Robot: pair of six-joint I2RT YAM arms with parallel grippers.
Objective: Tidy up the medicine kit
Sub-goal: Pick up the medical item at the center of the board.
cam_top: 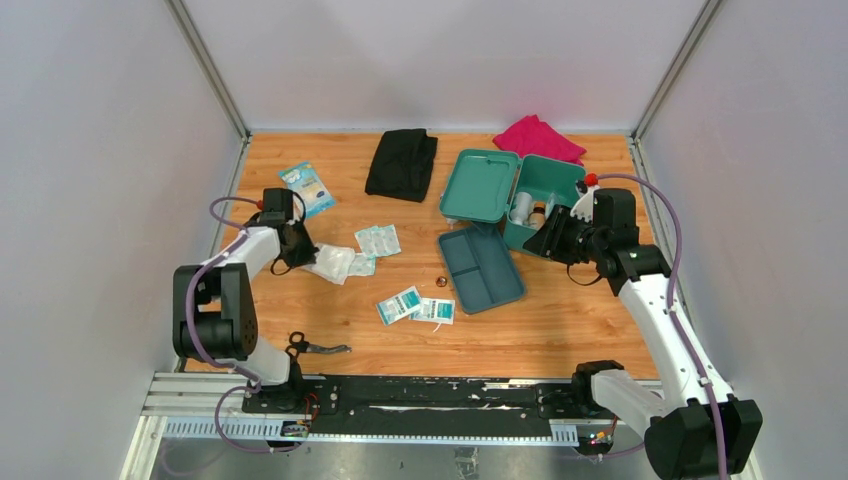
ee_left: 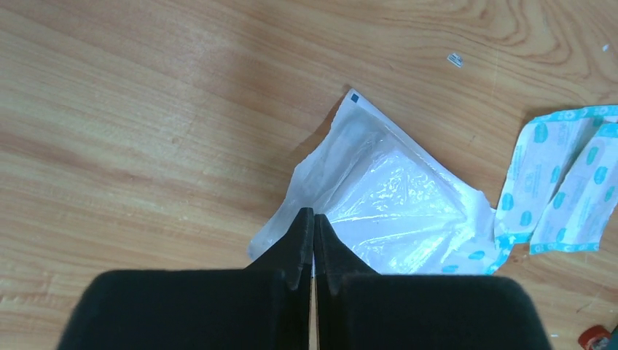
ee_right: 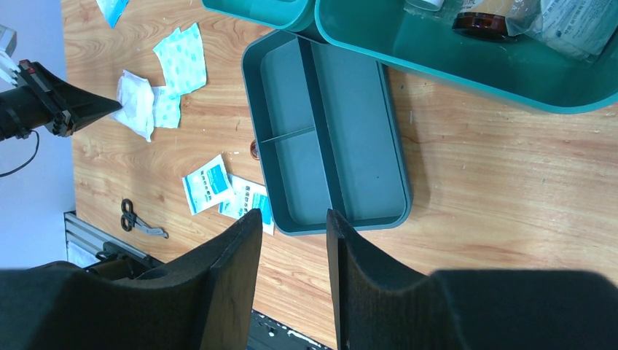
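Medicine kit (cam_top: 548, 180) is laid open, tray (cam_top: 480, 268) out for filling; left hand (ee_left: 313, 219) is clenched at gauze packet (ee_left: 393, 197), right hand (ee_right: 291, 216) released.

Medicine kit (cam_top: 550, 178): teal-green plastic box with rounded corners, standing at the far right of the surface (cam_top: 560, 320). Its hinged lid (cam_top: 480, 185) lies fully open to the left. The divided inner tray (cam_top: 482, 268) is out, lying flat and skewed, close against the box's near-left corner.

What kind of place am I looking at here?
Likely a robot lab test cell: plain white panels enclose a wooden table, two robot arms mount on a metal rail, and the medicine kit lies open.
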